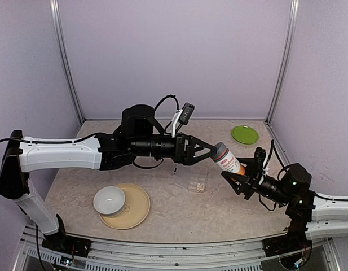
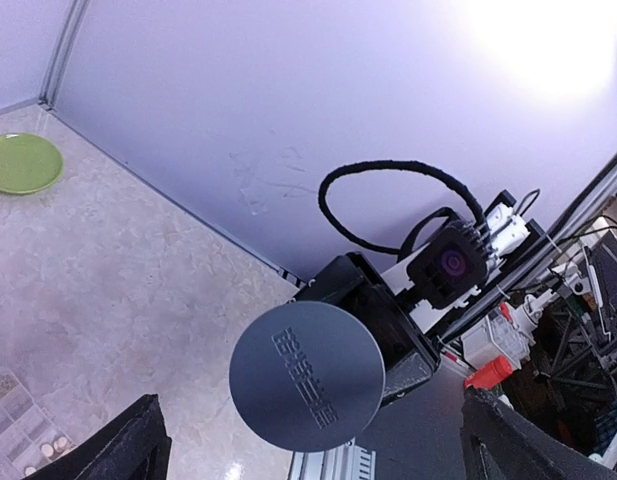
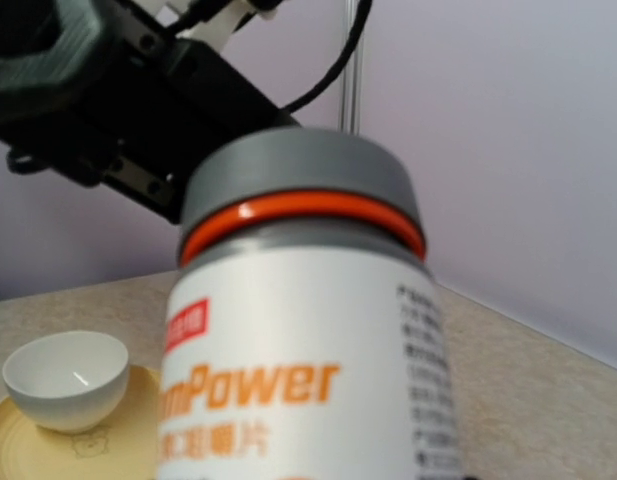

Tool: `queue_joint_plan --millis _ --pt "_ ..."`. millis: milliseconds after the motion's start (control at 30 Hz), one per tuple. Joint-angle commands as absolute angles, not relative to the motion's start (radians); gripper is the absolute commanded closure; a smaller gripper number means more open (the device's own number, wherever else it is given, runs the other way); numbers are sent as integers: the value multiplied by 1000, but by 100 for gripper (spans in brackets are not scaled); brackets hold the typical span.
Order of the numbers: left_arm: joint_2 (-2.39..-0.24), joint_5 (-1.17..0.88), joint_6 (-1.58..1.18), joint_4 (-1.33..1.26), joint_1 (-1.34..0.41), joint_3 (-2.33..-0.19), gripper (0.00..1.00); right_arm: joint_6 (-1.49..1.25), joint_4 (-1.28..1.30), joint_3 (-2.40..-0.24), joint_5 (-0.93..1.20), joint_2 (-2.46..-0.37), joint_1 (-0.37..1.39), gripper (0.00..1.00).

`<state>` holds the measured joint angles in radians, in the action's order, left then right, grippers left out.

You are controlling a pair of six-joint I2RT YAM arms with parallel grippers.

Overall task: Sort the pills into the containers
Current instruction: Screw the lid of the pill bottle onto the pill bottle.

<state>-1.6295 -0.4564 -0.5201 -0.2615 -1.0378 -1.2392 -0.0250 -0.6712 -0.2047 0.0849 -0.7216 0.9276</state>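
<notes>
At the near left of the pale stone-patterned counter (image 1: 174,217), around 8 o'clock from its middle, a small white ceramic bowl (image 1: 109,200) sits on the left part of a round cream-yellow plate (image 1: 134,208). Just past the counter's middle, toward 4 o'clock, lies the flat clear plastic pill box (image 1: 196,184), and the tiny whitish pills (image 1: 201,185) show as a pale cluster in compartments at one end of it; which compartments cannot be told. Above and to the right of the box, the right tool (image 1: 240,170) is clenched on the lower body of a white plastic bottle (image 1: 230,161) with orange lettering, holding it in the air, tilted, with its grey cap (image 1: 220,151) pointing toward 10 o'clock. The left tool (image 1: 213,152) reaches in from 9 o'clock with its jaws spread wide, released; in the left wrist view the cap's round face sits between the two black fingers (image 2: 128,445) with clear space on both sides. Farthest back, at about 1 o'clock near the rear right corner, a round green plate (image 1: 245,134) lies flat.
</notes>
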Motion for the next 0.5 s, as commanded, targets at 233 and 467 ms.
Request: queue_joint_plan --millis 233,467 --pt "-1631 -357 -566 -251 -1064 -1267 1 5 -777 -294 98 -829 937 100" --pt "-1630 -363 -567 -260 -1071 -1269 1 5 -781 -321 98 -898 936 100"
